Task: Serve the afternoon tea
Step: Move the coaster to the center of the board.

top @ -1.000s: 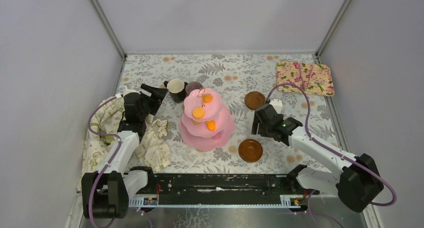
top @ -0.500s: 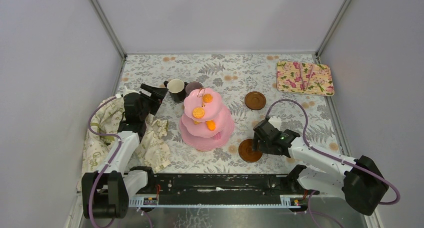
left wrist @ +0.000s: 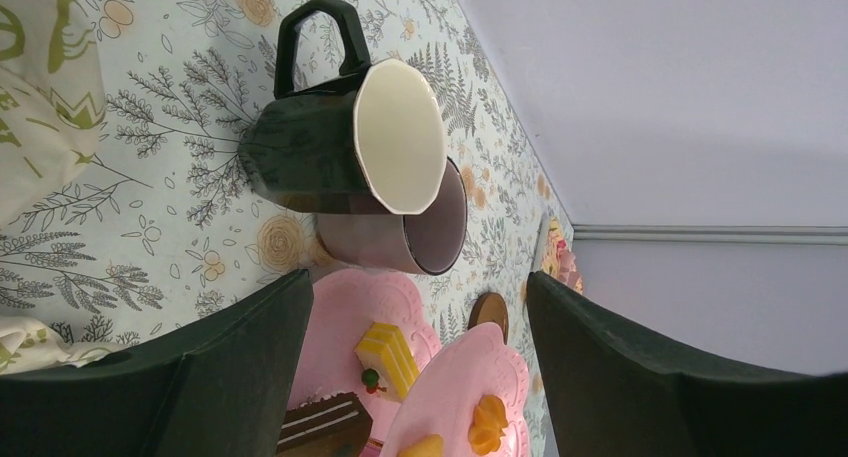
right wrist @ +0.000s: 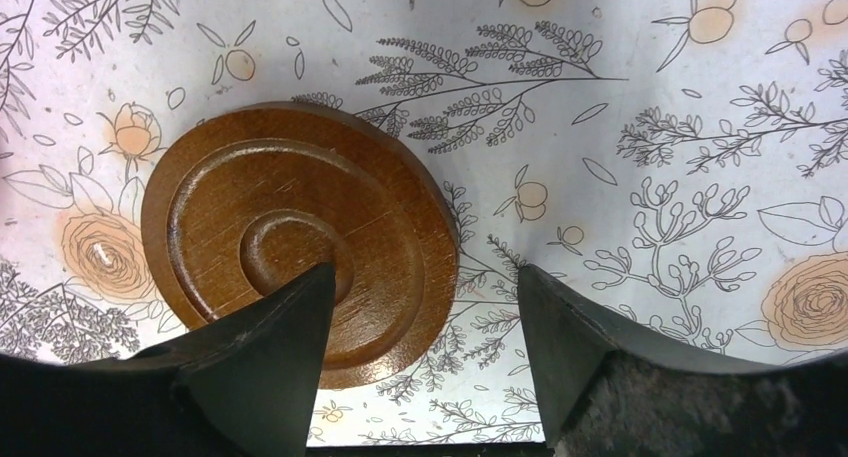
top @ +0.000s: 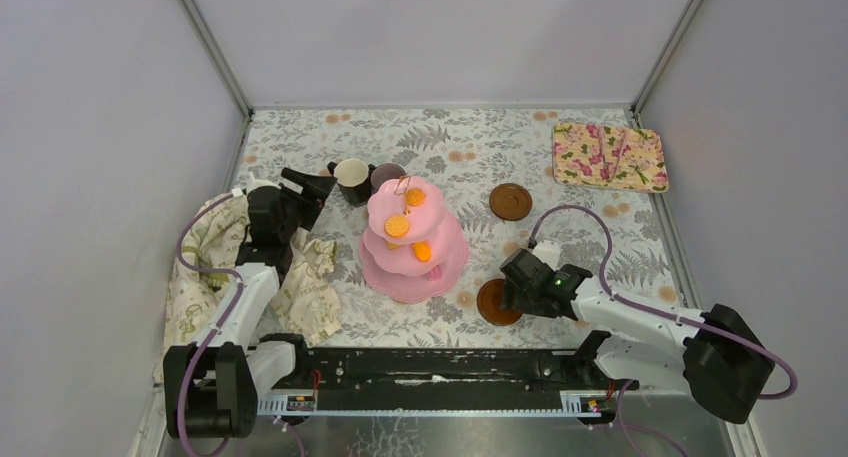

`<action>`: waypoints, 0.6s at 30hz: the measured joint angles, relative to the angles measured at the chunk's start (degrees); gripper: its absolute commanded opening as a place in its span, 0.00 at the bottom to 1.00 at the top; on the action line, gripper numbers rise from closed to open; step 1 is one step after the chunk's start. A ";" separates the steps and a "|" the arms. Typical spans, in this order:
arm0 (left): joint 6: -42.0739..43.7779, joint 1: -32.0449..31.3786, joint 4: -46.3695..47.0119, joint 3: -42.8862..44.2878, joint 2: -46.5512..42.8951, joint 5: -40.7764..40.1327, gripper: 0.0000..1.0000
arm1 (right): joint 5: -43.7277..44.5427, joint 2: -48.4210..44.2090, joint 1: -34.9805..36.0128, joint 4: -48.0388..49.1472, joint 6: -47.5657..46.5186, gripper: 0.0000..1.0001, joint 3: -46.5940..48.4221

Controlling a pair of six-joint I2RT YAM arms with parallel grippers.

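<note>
Service is incomplete. The cake stand [top: 412, 252] is loaded. Orange sweets [top: 398, 225] sit on its tiers, and the left wrist view shows a yellow slice [left wrist: 387, 355] and a dark slice [left wrist: 322, 424] on a lower tier, between the jaws. The left gripper [left wrist: 418, 287] is spread wide and holds nothing. Just ahead of its jaws stand the cream-lined mug [left wrist: 330, 157] and the second mug [left wrist: 420, 239], side by side. Both look empty, though the second's inside is partly hidden. Neither mug is on a saucer.

The near saucer [right wrist: 290, 227] lies bare beneath the right gripper [right wrist: 420, 287]. Its jaws are open, with one finger over the saucer's face and the other beyond its rim. The far saucer [top: 510, 201] is also bare, well ahead of those jaws. What remains, by my judgement, is setting the saucers out and placing a mug on each.
</note>
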 measured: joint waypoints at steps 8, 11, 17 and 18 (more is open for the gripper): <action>-0.33 0.00 0.33 -0.33 0.02 0.35 0.85 | 2.91 4.24 0.20 1.25 2.23 0.58 1.81; -0.33 0.00 0.33 -0.33 0.02 0.35 0.85 | 2.75 6.51 0.20 2.19 2.75 0.47 3.08; -0.33 0.02 0.33 -0.33 0.02 0.37 0.85 | 2.93 10.27 0.28 4.79 3.23 0.36 5.33; -0.33 0.04 0.33 -0.33 0.02 0.39 0.85 | 3.10 10.88 0.28 5.27 3.23 0.36 5.66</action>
